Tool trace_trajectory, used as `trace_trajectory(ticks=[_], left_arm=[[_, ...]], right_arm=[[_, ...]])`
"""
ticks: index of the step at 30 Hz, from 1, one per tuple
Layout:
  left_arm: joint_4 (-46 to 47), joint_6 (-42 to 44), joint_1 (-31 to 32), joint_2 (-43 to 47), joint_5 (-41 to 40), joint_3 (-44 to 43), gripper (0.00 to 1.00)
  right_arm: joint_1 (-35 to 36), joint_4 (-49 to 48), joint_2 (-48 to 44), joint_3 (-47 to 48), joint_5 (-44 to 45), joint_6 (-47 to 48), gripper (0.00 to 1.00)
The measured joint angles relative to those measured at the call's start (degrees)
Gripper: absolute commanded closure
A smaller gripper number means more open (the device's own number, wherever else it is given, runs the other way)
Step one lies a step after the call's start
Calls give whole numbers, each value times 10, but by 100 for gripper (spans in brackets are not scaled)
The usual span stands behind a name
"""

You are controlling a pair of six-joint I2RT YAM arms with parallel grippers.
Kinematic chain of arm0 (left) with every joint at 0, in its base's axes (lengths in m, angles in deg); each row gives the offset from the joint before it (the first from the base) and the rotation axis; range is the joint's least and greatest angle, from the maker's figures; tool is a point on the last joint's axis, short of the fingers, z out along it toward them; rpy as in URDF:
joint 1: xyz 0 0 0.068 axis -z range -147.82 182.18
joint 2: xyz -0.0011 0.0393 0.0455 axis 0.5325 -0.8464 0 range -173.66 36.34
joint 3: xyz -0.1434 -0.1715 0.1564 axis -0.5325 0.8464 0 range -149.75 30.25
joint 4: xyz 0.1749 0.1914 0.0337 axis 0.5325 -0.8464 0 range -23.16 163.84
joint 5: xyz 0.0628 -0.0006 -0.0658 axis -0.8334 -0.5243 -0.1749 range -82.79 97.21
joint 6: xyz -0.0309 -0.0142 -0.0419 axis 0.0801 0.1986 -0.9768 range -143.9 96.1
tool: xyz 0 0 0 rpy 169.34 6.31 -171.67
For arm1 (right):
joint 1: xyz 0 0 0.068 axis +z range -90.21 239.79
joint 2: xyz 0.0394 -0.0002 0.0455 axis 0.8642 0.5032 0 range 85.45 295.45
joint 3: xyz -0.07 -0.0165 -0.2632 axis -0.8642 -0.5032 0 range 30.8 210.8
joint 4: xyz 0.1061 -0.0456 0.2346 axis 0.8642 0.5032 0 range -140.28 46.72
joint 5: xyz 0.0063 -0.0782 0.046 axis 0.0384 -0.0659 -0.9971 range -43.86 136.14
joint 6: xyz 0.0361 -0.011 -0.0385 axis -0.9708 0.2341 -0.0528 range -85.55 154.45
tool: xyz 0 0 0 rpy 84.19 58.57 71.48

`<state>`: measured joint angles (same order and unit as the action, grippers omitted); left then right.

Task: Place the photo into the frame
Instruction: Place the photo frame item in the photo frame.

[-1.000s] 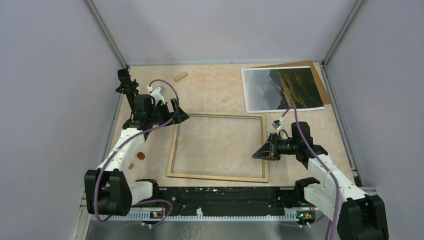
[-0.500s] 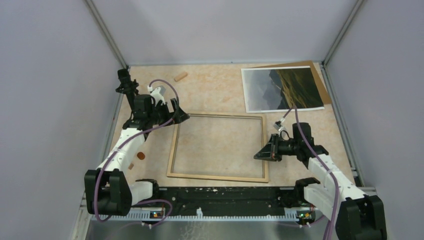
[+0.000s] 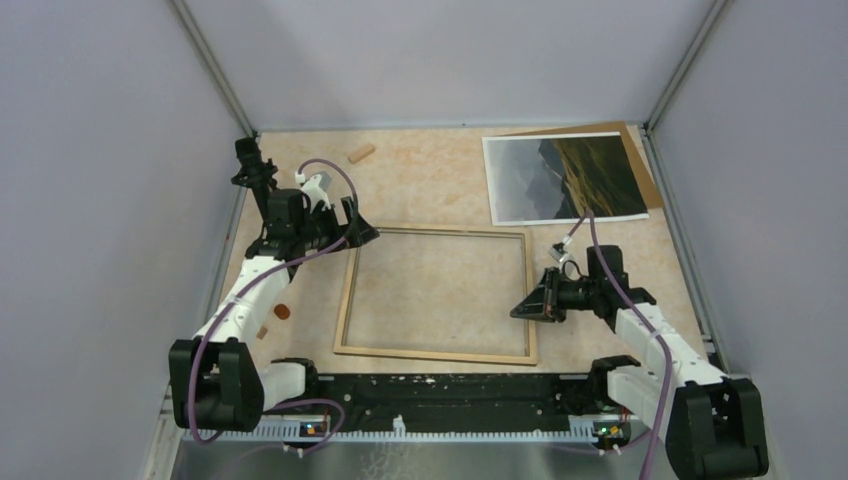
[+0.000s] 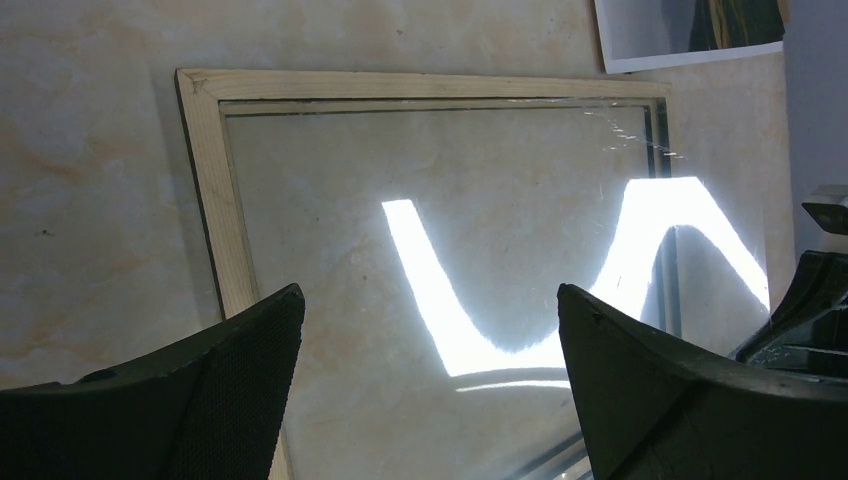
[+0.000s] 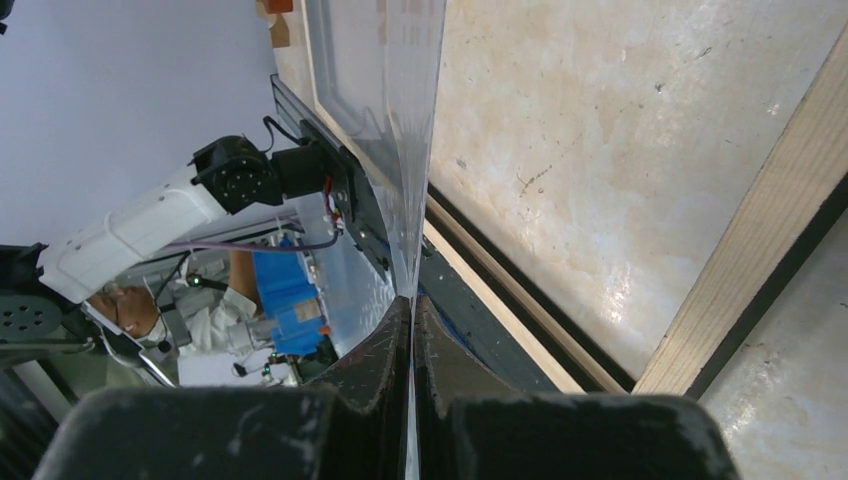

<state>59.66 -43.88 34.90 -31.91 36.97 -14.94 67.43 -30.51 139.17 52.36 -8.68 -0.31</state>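
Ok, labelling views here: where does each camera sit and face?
Top external: above and behind the robot, looking down on the frame; left arm, right arm show.
Left wrist: looks across the frame toward the photo; open left gripper shows.
Right wrist: looks along the clear pane in the shut right gripper.
All share the frame.

- The top view is taken from afar, high above the near edge of the beige marbled table (image 3: 430, 180), facing down and forward over all of it.
- The left wrist view is aimed closely down across the thin-railed pale wooden rectangular frame (image 4: 212, 200).
- The right wrist view is set very near, along the edge of a clear thin pane (image 5: 385, 120).
- The frame is shared by all three views.
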Motion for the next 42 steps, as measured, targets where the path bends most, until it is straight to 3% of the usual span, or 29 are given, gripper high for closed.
trace_trajectory(ticks=[28,42], left_arm=[[0,0,0,0,2,0,2],[0,0,0,0,9,1,2]], right_arm=[[-14,-43,49,7,-34,12,100],[-14,31,63,47,45,56,46]])
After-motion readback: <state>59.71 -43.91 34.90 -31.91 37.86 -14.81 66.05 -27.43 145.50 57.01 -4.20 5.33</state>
